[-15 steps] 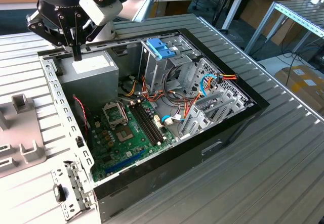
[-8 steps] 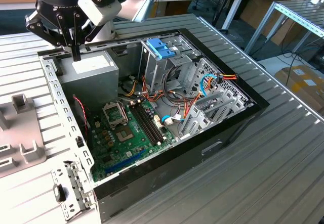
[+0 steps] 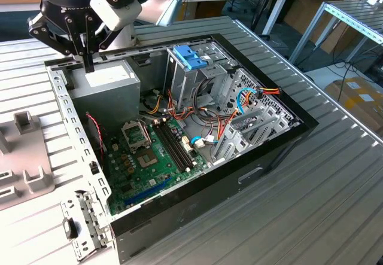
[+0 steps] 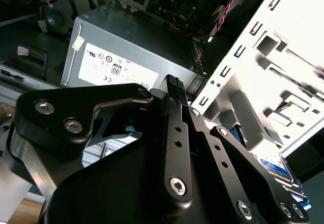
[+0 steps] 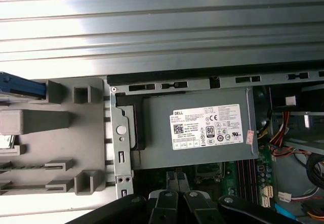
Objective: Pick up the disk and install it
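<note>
- Black links of the gripper [image 4: 174,84] sit closest to the lens in both wrist views. Its fingers are pressed together with nothing between them.
- Seen in the exterior view, the gripper hangs at about ten o'clock in the picture. Its tips point down just above the grey power supply [image 3: 106,81].
- That power supply sits in a corner of the open computer case [image 3: 272,142], which lies on its side on a ribbed metal table [image 3: 335,205].
- Outside the case, the disk [image 5: 19,86] lies on a grey fixture [image 5: 93,133], well apart from the gripper. Its blue carrier edge shows in the first wrist view.
- From the power supply, the green motherboard [image 3: 146,157] lies at about five o'clock in the exterior view.
- A drive cage with blue tabs [image 3: 190,57] stands at about two o'clock from the power supply.
</note>
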You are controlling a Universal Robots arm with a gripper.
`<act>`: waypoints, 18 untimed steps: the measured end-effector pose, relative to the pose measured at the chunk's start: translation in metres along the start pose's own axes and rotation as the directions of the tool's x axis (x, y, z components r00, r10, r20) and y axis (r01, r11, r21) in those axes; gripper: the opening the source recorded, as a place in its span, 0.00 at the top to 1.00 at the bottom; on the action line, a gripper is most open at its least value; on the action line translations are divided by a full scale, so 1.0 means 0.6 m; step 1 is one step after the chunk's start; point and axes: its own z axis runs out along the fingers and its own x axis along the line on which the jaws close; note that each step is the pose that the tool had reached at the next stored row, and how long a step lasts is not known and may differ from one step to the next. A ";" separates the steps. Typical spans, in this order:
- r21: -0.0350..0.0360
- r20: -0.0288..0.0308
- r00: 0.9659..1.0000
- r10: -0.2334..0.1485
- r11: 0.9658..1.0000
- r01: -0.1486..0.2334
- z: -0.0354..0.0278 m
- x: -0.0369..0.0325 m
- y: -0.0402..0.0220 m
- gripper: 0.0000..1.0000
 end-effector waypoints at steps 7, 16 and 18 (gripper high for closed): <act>0.000 0.000 1.000 0.000 1.000 0.000 0.000 0.004 0.000 0.89; 0.000 0.000 1.000 0.000 1.000 0.000 0.000 0.009 -0.001 0.89; 0.000 0.000 1.000 0.000 1.000 0.000 0.000 0.010 -0.001 0.89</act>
